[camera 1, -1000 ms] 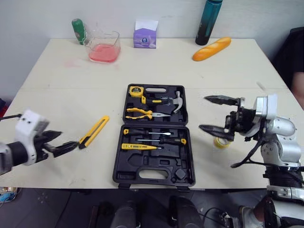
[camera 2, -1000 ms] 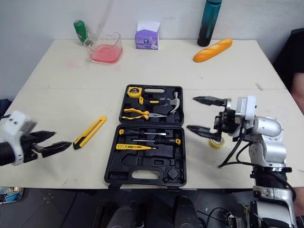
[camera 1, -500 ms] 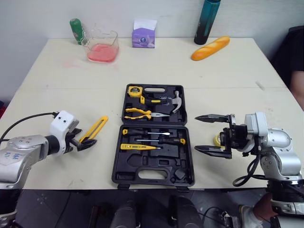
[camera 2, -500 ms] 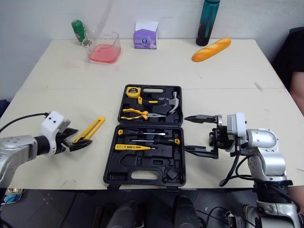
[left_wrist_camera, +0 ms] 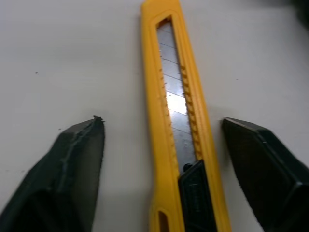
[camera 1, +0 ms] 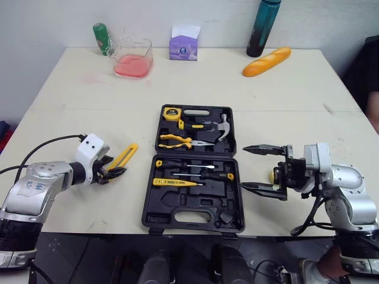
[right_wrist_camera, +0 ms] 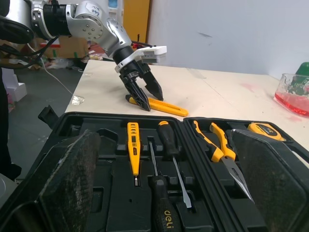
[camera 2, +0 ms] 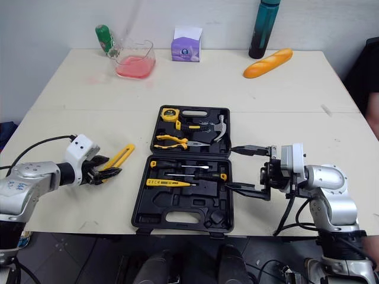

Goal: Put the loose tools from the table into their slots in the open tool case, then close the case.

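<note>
Left wrist view looks down on the long yellow plastic box cutter [left_wrist_camera: 176, 121], which lies flat on the cream table [camera 1: 71, 112]. The left gripper [camera 1: 113, 173] is open, with one of its black fingers [left_wrist_camera: 77, 159] on each side of the cutter's near end. Bare table shows on both sides of the cutter, so the gripper has hold of nothing. The cutter lies to the left of the open black plastic tool case [camera 1: 192, 218], apart from it, and slants away from the gripper. The right gripper [camera 1: 243, 167] is open very wide and holds nothing. It hangs just beside the right edge of the case. A small yellow round thing [camera 1: 273, 175] sits on the table behind it, partly hidden. Inside the case lie a yellow tape measure [camera 1: 170, 112], a silver hammer [camera 1: 223, 126], yellow-handled pliers [camera 1: 177, 141], two black-handled screwdrivers [camera 1: 214, 176] and a yellow tester pen [camera 1: 172, 182].
</note>
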Controlling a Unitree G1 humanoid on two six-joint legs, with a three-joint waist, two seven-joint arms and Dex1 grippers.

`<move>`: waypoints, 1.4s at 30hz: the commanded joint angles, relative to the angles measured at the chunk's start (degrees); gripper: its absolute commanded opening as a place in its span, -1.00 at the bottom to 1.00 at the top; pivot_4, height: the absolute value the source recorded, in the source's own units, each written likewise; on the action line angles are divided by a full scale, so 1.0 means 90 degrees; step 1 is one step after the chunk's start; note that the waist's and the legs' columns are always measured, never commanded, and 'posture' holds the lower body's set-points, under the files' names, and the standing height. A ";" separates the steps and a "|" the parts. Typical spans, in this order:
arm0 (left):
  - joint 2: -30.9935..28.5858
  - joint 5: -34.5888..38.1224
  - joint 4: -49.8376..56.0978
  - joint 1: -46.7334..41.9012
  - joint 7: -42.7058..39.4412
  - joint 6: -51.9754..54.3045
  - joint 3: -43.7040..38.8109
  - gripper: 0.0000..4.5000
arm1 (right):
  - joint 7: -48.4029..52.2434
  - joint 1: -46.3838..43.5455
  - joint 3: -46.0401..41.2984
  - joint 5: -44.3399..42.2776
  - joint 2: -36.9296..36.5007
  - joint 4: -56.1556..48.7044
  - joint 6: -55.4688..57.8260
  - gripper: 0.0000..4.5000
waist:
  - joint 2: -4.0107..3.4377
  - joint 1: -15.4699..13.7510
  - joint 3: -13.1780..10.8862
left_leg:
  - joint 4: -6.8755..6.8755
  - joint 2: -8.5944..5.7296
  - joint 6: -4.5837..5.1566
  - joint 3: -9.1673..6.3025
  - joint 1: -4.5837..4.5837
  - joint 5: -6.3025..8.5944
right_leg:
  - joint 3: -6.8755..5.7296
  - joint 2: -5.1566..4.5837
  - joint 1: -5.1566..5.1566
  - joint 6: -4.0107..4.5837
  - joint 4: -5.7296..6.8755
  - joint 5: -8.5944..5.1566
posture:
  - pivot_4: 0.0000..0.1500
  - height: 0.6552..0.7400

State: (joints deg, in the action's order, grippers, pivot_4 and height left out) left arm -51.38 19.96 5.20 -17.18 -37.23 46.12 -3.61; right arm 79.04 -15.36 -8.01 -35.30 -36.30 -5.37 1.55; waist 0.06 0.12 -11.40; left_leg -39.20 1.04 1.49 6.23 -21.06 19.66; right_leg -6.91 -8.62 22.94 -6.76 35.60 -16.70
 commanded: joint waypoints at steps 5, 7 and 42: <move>0.0205 -0.0351 -0.0230 0.0320 0.0173 0.0049 0.0115 -0.44 | -0.0235 0.0105 -0.0246 -0.0088 -0.0112 -0.0322 -0.0045 1.00 | -0.0010 -0.0006 0.0007 | 0.0000 0.0001 0.0000 0.0005 0.0016 -0.0001 | 0.0008 -0.0001 -0.0007 0.0000 0.0010 0.0000 | 1.00 1.00; 0.0201 -0.0392 -0.0229 0.0368 0.0213 -0.0076 -0.0010 -0.44 | -0.0275 0.0145 -0.0267 -0.0076 -0.0132 -0.0343 -0.0049 1.00 | -0.0010 -0.0006 0.0007 | 0.0001 0.0002 -0.0001 0.0006 0.0026 -0.0001 | 0.0009 -0.0001 -0.0014 0.0000 0.0009 0.0000 | 1.00 1.00; 0.0530 -0.0088 0.2269 -0.1496 -0.2717 -0.1387 0.2613 -0.44 | 0.0878 0.0847 -0.1273 -0.0054 -0.1219 0.0814 -0.0767 1.00 | 0.0005 -0.0098 -0.0001 | -0.0018 -0.0006 0.0015 0.0003 -0.0007 -0.0002 | 0.0004 0.0006 -0.0015 -0.0014 -0.0017 0.0010 | 1.00 1.00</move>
State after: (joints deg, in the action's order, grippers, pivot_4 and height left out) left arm -46.81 20.95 25.69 -29.97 -61.45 33.77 18.54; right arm 86.22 -8.02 -17.27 -34.40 -46.58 2.76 -4.85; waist 0.10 -0.76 -11.40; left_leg -39.36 0.99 1.63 6.26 -21.12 19.64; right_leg -6.88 -8.56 22.81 -6.89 35.45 -16.61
